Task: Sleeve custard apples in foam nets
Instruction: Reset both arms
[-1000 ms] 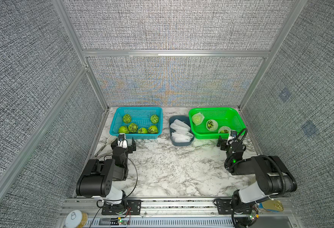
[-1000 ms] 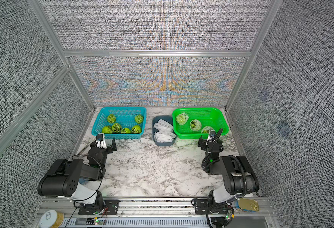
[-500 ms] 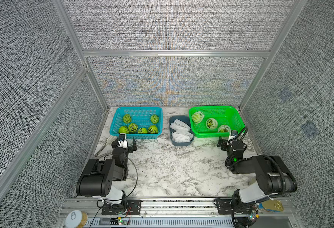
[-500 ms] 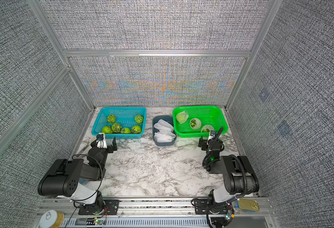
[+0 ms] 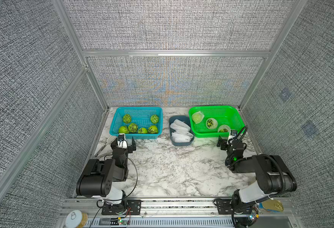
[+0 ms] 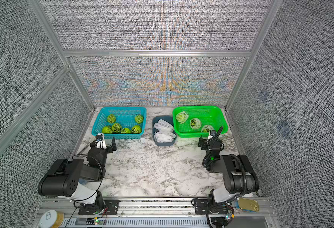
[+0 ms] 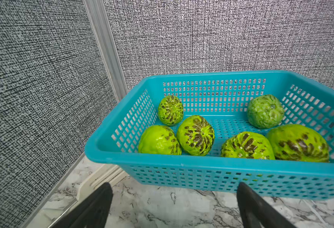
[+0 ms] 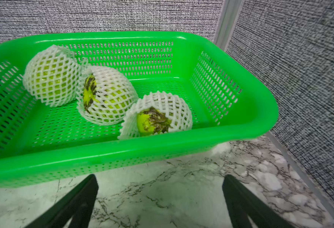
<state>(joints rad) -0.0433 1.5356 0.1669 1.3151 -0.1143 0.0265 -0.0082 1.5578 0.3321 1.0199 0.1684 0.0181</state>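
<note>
Little visible has shifted over the last second beyond the green basket edging toward the back wall: the left gripper point(image 5: 123, 145) stays parked just near of the teal perforated plastic basket point(image 5: 138, 108), and the right gripper point(image 5: 228, 141) stays just near of the bright green perforated plastic basket point(image 5: 211, 107). Both have their jaws spread wide with nothing between them, as each wrist view confirms. That near-stillness suggests a pause between cycles rather than a step under way. Six bare custard apples point(image 5: 133, 127), round, glossy green and knobbly-skinned with dark streaks radiating from the stem, lie in the teal basket at far left. Three more already wear white foam nets point(image 8: 107, 98) in the green basket at far right, the diamond mesh stretched taut and open at the ends. Spare nets point(image 5: 181, 131), soft flattened tubes, are piled in the slate-blue rectangular tray point(image 5: 179, 117) between the baskets. By my reckoning a third of the fruit is done, and the next cycle needs one net and one bare fruit brought over the white veined marble-look tabletop point(image 5: 172, 167)
</note>
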